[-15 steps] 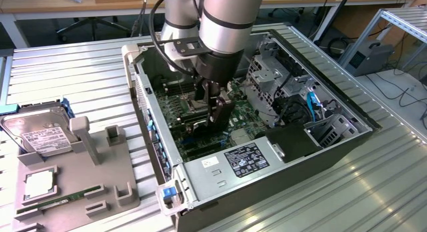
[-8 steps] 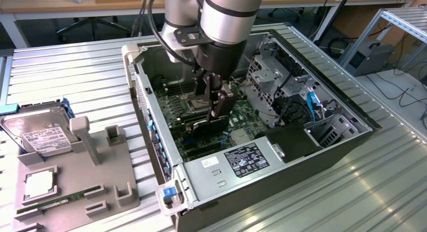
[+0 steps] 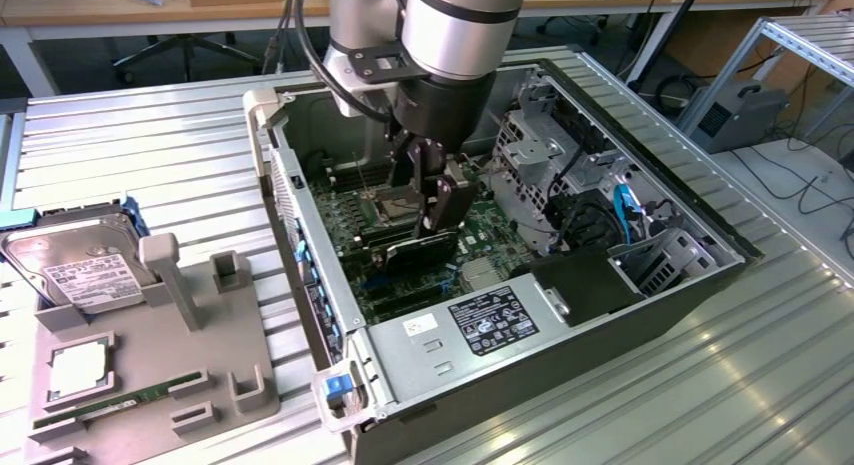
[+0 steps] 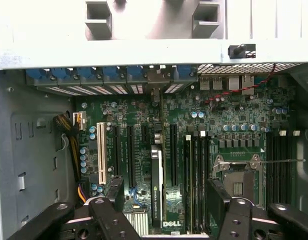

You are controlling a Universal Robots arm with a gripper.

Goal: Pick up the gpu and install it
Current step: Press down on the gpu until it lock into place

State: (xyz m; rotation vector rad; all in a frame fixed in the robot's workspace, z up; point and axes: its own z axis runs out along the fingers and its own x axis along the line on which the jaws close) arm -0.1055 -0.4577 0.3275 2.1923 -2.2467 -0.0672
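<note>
open gripper (image 4: 164, 210) above "dell" motherboard (image 4: 234, 125), gpu (image 4: 156, 185) seated.

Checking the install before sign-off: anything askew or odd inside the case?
Nothing stands out. The gpu stands upright in a motherboard slot, parallel to the neighbouring slots, with the open claw straddling it and not gripping. No loose parts or damage visible.
</note>
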